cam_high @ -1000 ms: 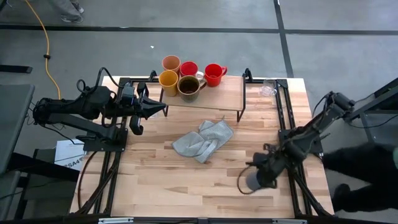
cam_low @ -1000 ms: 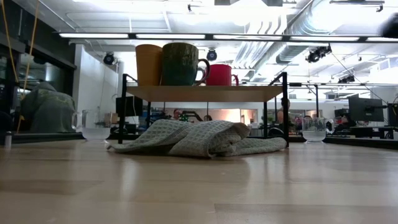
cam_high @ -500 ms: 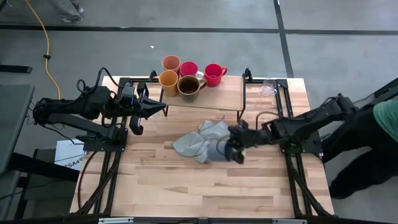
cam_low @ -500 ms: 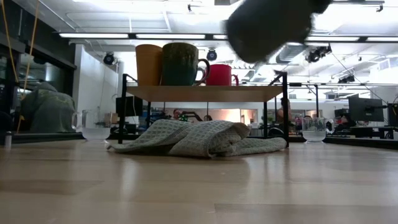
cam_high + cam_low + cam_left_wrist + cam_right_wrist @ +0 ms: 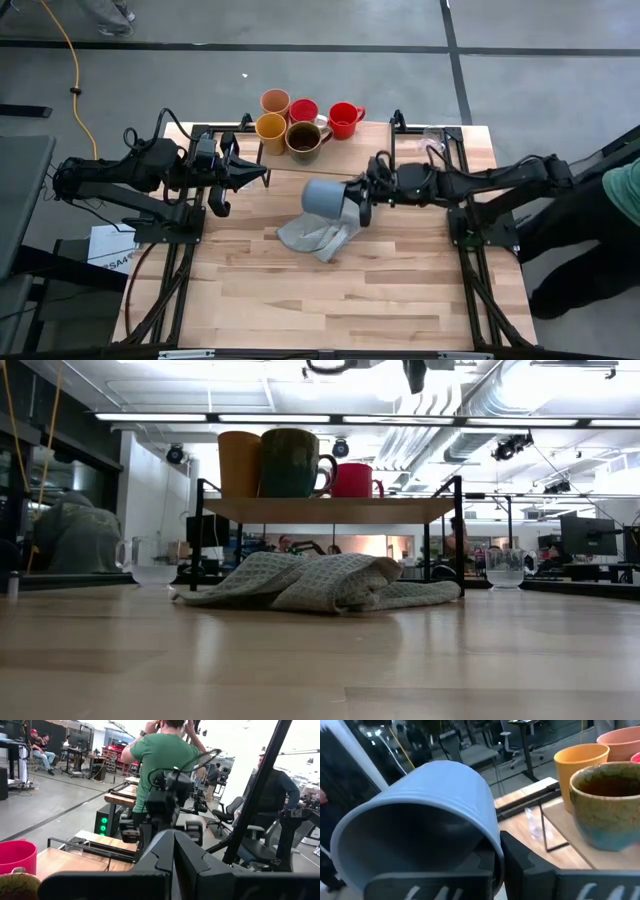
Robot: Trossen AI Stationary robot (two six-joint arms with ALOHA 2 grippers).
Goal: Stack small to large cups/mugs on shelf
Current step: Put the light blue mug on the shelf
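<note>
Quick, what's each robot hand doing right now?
Left tool: shut, empty, waiting beside the shelf.
Right tool: holding the grey-blue mug above the grey cloth.

The high camera is looking straight down on the whole light-wood surface [image 5: 300,300] and both dark arms. The low camera is sitting at surface height, facing level across toward the low light-wood shelf on black legs [image 5: 330,510] and the room beyond; both views are sharing that shelf and the crumpled grey cloth [image 5: 310,585]. The left wrist camera is facing across the surface toward the right arm and people standing beyond. The right wrist camera is sitting very close behind a tilted grey-blue mug [image 5: 425,820], facing the shelf's mugs.
</note>
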